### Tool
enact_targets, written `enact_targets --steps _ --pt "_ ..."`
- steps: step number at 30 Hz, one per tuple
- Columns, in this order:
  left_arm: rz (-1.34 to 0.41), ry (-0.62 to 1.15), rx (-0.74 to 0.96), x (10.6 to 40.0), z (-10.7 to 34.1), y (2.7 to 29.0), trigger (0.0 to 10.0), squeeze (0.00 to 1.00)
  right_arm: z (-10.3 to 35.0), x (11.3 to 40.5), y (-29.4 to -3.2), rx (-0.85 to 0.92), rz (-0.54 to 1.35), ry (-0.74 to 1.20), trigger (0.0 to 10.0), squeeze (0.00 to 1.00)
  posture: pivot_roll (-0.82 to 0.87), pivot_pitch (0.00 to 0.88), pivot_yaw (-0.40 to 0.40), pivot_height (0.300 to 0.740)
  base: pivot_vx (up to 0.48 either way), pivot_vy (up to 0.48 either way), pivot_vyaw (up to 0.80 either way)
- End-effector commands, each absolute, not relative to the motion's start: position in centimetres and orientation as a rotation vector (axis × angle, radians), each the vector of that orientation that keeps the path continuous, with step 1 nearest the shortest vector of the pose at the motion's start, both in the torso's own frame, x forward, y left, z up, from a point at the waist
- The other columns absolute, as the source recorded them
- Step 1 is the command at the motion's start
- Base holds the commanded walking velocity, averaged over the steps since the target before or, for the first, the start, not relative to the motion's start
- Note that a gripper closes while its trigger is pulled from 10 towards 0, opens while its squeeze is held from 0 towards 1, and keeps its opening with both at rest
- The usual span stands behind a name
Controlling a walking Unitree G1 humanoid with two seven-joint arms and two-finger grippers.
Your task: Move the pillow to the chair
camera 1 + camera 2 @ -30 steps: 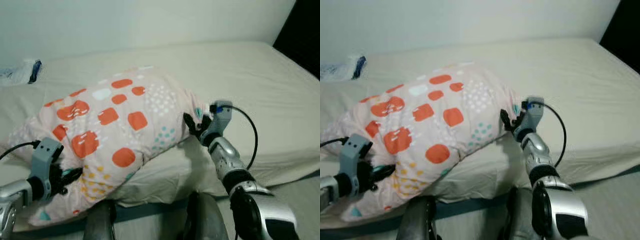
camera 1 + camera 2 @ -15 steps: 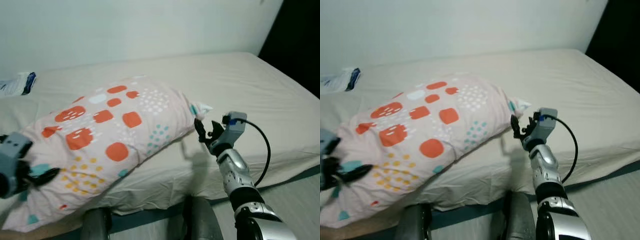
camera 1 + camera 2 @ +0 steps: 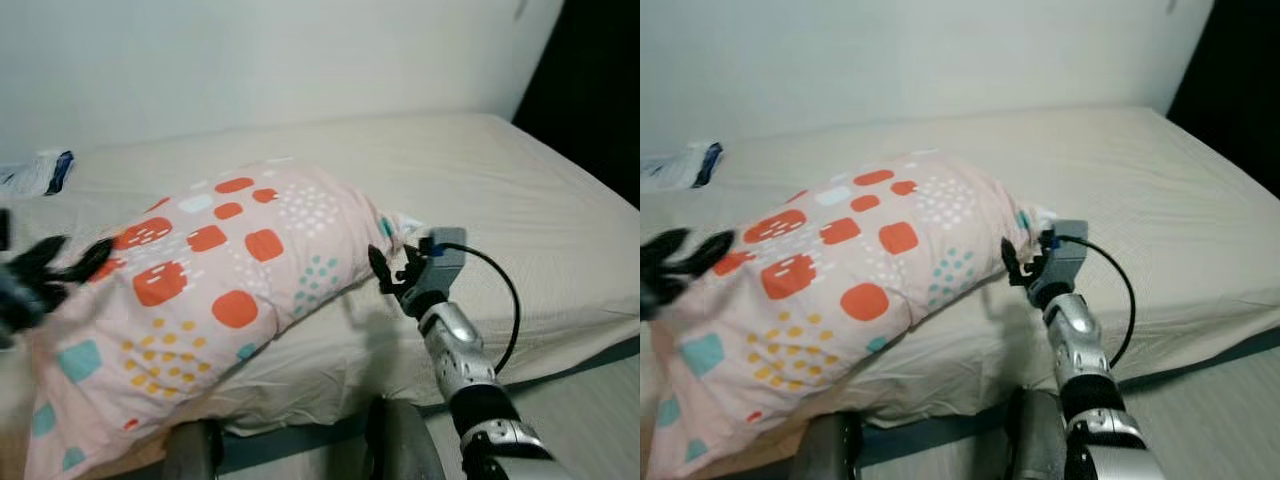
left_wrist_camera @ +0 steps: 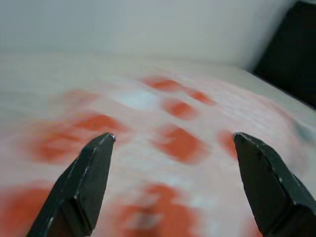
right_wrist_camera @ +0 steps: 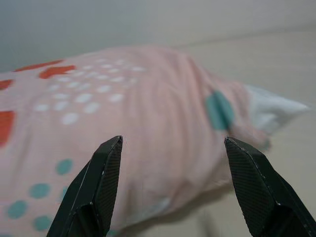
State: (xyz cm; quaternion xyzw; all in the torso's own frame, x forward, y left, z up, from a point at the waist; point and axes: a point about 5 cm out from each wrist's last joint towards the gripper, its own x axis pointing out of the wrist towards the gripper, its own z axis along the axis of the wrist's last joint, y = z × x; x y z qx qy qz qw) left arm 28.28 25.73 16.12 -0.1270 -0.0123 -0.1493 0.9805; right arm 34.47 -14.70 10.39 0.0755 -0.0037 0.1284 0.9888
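Note:
A pink pillow (image 3: 225,285) with orange, teal and white patches lies slantwise on the bed, its left end hanging over the front edge. My right gripper (image 3: 386,270) is open at the pillow's right end, close to its white corner (image 5: 271,106). In the right wrist view the pillow's end (image 5: 148,113) lies just ahead of the spread fingers. My left gripper (image 3: 72,258), blurred, is open at the upper left side of the pillow. In the left wrist view the blurred pillow (image 4: 173,148) lies between the open fingers (image 4: 89,173).
The bed (image 3: 500,180) has a beige sheet and runs back to a white wall. A white and blue packet (image 3: 38,170) lies at the back left. A dark panel (image 3: 590,90) is at the right. My knees (image 3: 400,445) stand against the bed's front edge.
The left gripper has risen from the pillow's lower left corner to its upper left side. The right gripper drew back half a second ago and is close to the pillow's end again. The camera shifted.

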Motion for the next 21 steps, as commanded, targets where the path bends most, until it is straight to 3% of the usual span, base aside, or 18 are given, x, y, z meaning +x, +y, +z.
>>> enact_targets --steps 1,2,3,5,7,21 --pt "-0.274 -0.023 -0.201 28.3 16.0 25.1 10.0 0.0 10.3 34.3 -14.8 0.142 0.248 -0.005 10.0 0.0 0.08 0.0 -0.082 0.535 0.0 0.0 0.0" --pt "-0.274 -0.023 -0.201 28.3 16.0 25.1 10.0 0.0 10.3 34.3 -14.8 0.142 0.248 -0.005 10.0 0.0 0.08 0.0 -0.082 0.535 0.0 0.0 0.0" --pt "-0.258 0.025 -0.165 28.6 13.6 22.0 10.0 0.0 10.5 34.0 -14.0 0.13 0.26 -0.015 10.0 0.0 0.07 0.0 -0.085 0.535 0.0 0.0 0.0" --pt "-0.258 0.025 -0.165 28.6 13.6 22.0 10.0 0.0 10.5 34.0 -14.0 0.13 0.26 -0.015 10.0 0.0 0.07 0.0 -0.085 0.535 0.0 0.0 0.0" --pt "-0.209 0.061 -0.161 28.7 12.2 20.4 10.0 0.0 10.6 33.7 -13.4 0.144 0.272 -0.028 10.0 0.0 0.07 0.0 -0.086 0.545 0.0 0.0 0.0" --pt "-0.151 0.109 -0.145 28.2 10.2 17.7 10.0 0.0 10.3 33.2 -12.5 0.126 0.31 -0.006 10.0 0.0 0.07 0.0 -0.094 0.595 0.0 0.0 0.0"
